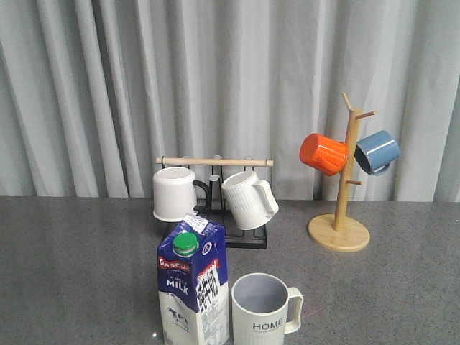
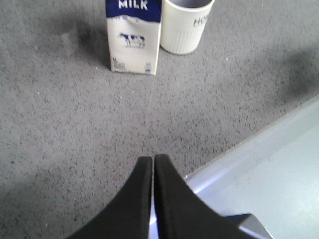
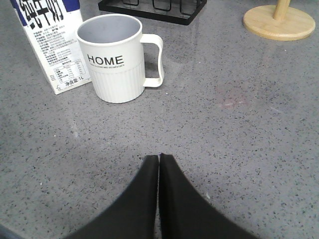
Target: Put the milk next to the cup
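Observation:
The milk carton (image 1: pixel 191 287), blue above and white below with a green cap, stands upright at the table's front centre. The cream "HOME" cup (image 1: pixel 263 312) stands upright right beside it, on its right, handle to the right. Both also show in the left wrist view, the milk (image 2: pixel 133 42) and the cup (image 2: pixel 185 25), and in the right wrist view, the milk (image 3: pixel 50 47) and the cup (image 3: pixel 115 57). My left gripper (image 2: pixel 153 158) is shut and empty, well short of the carton. My right gripper (image 3: pixel 159 157) is shut and empty, short of the cup. Neither gripper shows in the front view.
A black rack with a wooden bar (image 1: pixel 215 162) holds a plain white mug (image 1: pixel 175 194) and a ribbed white mug (image 1: pixel 249 200) behind the milk. A wooden mug tree (image 1: pixel 338 231) at the back right carries an orange mug (image 1: pixel 323 154) and a blue mug (image 1: pixel 376 152).

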